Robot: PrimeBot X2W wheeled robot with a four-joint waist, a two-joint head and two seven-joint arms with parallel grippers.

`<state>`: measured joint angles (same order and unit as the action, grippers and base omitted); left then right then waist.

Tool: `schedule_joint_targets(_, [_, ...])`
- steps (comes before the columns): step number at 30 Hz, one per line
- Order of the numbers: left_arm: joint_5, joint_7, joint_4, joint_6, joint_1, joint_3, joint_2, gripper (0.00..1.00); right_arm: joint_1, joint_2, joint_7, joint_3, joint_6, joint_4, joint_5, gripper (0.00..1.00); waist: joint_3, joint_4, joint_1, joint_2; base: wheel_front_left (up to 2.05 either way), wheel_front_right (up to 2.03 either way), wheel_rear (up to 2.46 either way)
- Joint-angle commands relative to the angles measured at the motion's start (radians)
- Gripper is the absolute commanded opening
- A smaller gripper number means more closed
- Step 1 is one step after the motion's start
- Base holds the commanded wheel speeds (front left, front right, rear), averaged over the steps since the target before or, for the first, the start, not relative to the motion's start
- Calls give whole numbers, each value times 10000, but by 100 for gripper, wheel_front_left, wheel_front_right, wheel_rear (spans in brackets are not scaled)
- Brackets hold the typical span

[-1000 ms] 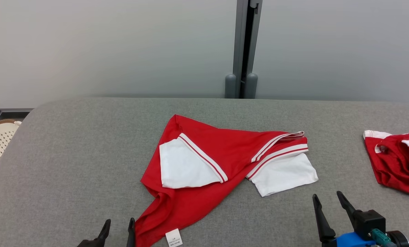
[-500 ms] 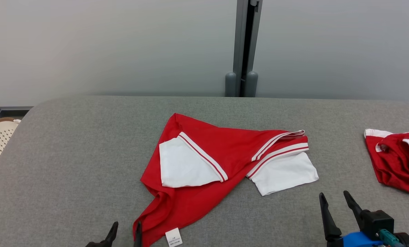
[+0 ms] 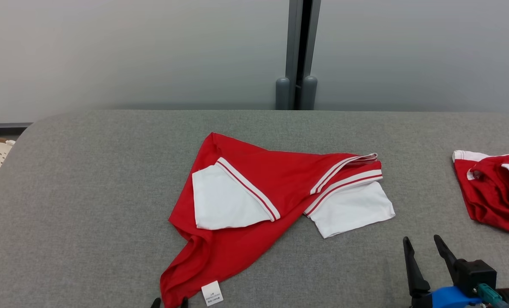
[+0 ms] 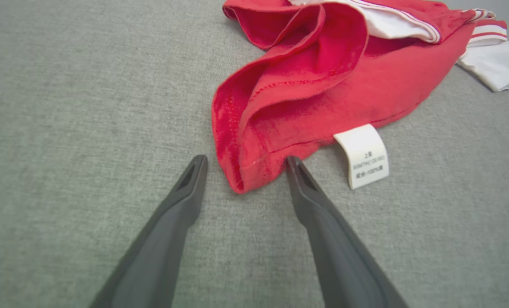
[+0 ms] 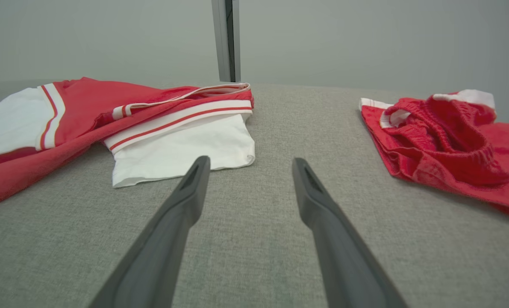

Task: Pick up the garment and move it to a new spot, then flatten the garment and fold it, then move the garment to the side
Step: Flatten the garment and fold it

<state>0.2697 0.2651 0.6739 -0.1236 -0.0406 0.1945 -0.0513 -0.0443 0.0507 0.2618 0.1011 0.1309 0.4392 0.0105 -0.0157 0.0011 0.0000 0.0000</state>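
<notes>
Lying rumpled mid grey padded surface (image 3: pixel 87 192), the red-and-white garment (image 3: pixel 280 179) has its near corner, beside its white care label (image 3: pixel 212 293), between the left gripper's (image 4: pixel 245 159) spread jaws, not pinched. Right gripper (image 3: pixel 421 238) sits near the white sleeve, jaws spread, empty. Second red garment (image 3: pixel 493 196) lies well apart, right.

red-and-white striped garment (image 3: pixel 254 201), grey table (image 3: pixel 87 192)
</notes>
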Motion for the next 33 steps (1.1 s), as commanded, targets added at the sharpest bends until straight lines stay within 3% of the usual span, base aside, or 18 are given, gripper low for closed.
schedule_joint_targets(1, [95, -20, 96, -54, 197, 13, 5, 100, -133, 9, 39, 33, -3, -70, -69, 100, -76, 6, 0, 0, 0, 0, 0])
schedule_joint_targets(33, [-352, -8, -1030, -77, -262, 556, 3, 100, -123, 9, 39, 11, -3, 253, -66, 100, 59, 308, 0, 0, 0, 0, 0])
